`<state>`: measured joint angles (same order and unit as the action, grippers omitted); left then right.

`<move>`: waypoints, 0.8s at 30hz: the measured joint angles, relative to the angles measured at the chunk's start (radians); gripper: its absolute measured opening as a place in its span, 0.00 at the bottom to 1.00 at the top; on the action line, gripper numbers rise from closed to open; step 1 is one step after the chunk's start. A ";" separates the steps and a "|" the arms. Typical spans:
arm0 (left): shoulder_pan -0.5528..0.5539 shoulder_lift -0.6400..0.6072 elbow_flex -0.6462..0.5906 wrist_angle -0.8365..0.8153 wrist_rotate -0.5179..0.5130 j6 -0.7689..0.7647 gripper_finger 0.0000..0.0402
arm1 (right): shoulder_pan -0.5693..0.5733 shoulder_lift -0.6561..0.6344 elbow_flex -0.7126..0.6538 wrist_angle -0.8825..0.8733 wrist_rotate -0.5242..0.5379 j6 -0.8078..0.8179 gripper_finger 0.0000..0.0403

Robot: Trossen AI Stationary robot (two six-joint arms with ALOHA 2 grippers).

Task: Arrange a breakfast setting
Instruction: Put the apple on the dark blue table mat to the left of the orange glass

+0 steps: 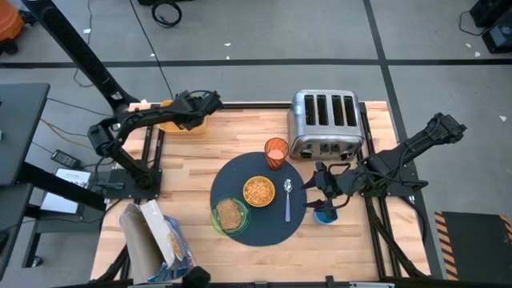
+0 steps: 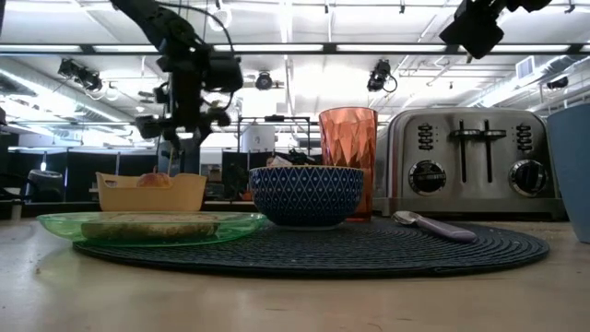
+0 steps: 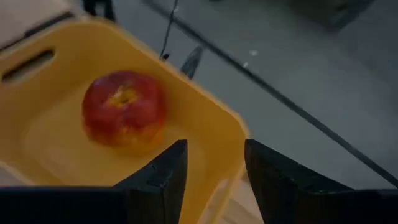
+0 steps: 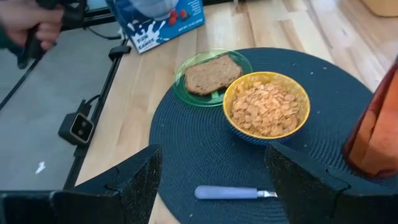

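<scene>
Spoon (image 1: 288, 200) lengthwise, bowl toward toaster (image 1: 326, 122)

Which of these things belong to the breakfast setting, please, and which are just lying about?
Setting: mat, cereal bowl, plate with toast, spoon, tumbler, blue cup, apple.
Lying about: toaster, yellow tray, cereal box.

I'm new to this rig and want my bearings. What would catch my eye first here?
The round dark mat at mid-table, carrying a cereal bowl, a green plate with toast and a spoon. On its back edge stands an orange tumbler, and behind the mat a silver toaster. At the far left corner, the left claw hovers over a red apple in a yellow tray.
</scene>
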<state>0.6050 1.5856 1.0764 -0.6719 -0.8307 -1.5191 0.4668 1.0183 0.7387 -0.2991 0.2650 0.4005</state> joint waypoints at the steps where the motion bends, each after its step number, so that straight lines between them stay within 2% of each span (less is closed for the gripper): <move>1: 0.017 0.000 -0.003 -0.013 0.029 -0.022 0.41 | 0.006 0.000 0.000 -0.003 -0.001 0.000 0.71; 3: 0.042 -0.001 -0.010 -0.085 0.075 -0.088 0.41 | 0.018 0.000 0.000 -0.004 -0.001 0.000 0.71; 7: 0.066 -0.002 -0.010 -0.171 0.081 -0.180 0.41 | 0.040 0.000 0.000 -0.007 0.000 -0.001 0.71; 18: 0.152 -0.001 -0.010 -0.159 0.085 -0.096 0.50 | 0.095 0.000 0.000 -0.052 0.031 0.076 0.71; 24: 0.188 0.000 -0.019 -0.136 0.086 -0.048 0.52 | 0.115 0.000 0.000 -0.056 0.057 0.089 0.71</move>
<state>0.7930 1.5854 1.0570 -0.8079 -0.7452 -1.5672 0.5815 1.0183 0.7387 -0.3546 0.3221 0.4895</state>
